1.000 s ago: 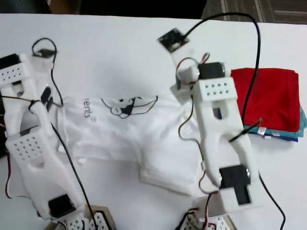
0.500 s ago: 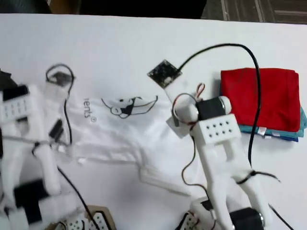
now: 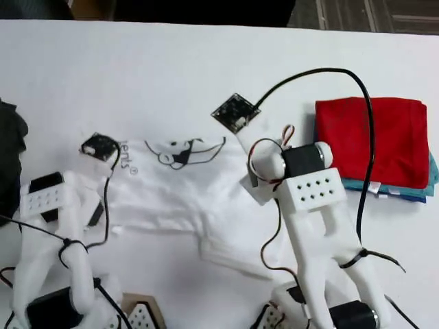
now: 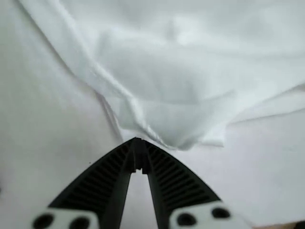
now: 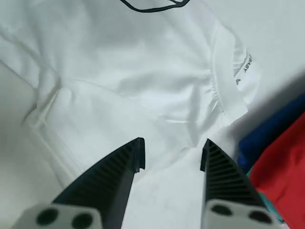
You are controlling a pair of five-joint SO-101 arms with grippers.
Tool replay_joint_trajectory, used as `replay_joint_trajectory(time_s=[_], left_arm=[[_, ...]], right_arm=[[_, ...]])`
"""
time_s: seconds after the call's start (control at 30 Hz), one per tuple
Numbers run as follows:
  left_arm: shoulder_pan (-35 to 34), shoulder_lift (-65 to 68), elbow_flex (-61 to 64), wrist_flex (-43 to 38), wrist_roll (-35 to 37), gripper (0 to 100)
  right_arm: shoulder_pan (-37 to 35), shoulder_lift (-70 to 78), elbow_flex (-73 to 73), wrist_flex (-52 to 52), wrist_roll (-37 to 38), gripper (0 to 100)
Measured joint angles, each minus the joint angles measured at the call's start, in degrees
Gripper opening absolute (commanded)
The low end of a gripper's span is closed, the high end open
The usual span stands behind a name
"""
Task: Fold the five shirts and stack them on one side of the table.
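At the far left edge of the table (image 3: 171, 62) a dark cloth (image 3: 9, 161) is seen, bunched and unfolded. Beside it, the left gripper (image 4: 138, 166) is held low over the table, its jaws pressed together on nothing, the tips just short of a doubled edge of the white shirt (image 3: 185, 195). This shirt is spread across the middle of the table, rumpled and only partly folded. Over its collar side the right gripper (image 5: 171, 160) is held with its jaws apart and nothing between them. At the right, the stack of folded shirts (image 3: 420, 188) is found, with a red shirt (image 3: 374, 140) on top.

The folding of the white shirt is judged to be the step in hand. The left jaws would have to be parted before the near edge can be taken. Both edges are best pinched through all layers at matching points, lifted only a little and carried across together, so that a straight crease is laid. Creases should be smoothed first, and the finished stack should be left undisturbed.

A black line drawing (image 3: 182, 152) is printed on the chest, with grey lettering (image 3: 125, 154) beside it, partly covered and not readable whole. A collar label (image 5: 242, 71) carries small print that cannot be made out with any certainty.
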Motion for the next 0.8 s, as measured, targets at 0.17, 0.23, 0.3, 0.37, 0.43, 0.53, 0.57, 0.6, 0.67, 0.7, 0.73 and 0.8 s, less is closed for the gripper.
replay_joint_trajectory(time_s=[0.17,0.23,0.3,0.37,0.43,0.53,0.57,0.6,0.67,0.7,0.73,0.8], left_arm=[[2.9,0.0,-0.2,3.7,2.9,10],[4.9,0.0,-1.0,7.5,3.1,17],[6.1,0.0,-1.5,8.8,3.1,21],[6.2,0.1,-1.5,9.2,3.1,20],[6.2,0.1,-1.5,9.2,3.1,18],[6.3,0.1,-1.5,7.8,3.1,17],[6.3,0.1,-1.5,7.2,3.1,17],[6.3,0.1,-1.5,6.5,3.1,17],[6.2,0.1,-1.5,5.4,3.1,17],[6.2,0.1,-1.5,5.0,3.1,17],[5.9,0.1,-1.5,4.5,3.1,17],[4.3,0.1,-1.5,3.3,2.9,17]], right_arm=[[0.1,0.0,0.0,0.0,0.0,20.1],[0.1,0.0,0.0,0.0,0.0,20.1],[0.0,0.0,0.0,0.0,0.0,20.1],[0.1,0.0,0.0,0.0,0.0,20.1],[0.1,0.0,0.0,0.0,0.0,20.1],[0.0,0.0,0.0,0.0,0.0,20.1],[0.0,0.0,0.0,0.0,0.0,20.1],[0.0,0.0,0.0,0.0,0.0,20.1],[0.0,0.0,0.0,0.0,0.0,20.1],[0.0,0.0,0.0,0.0,0.0,20.1],[0.0,0.0,0.0,0.0,0.0,20.1],[0.0,0.0,0.0,0.0,0.0,20.1]])
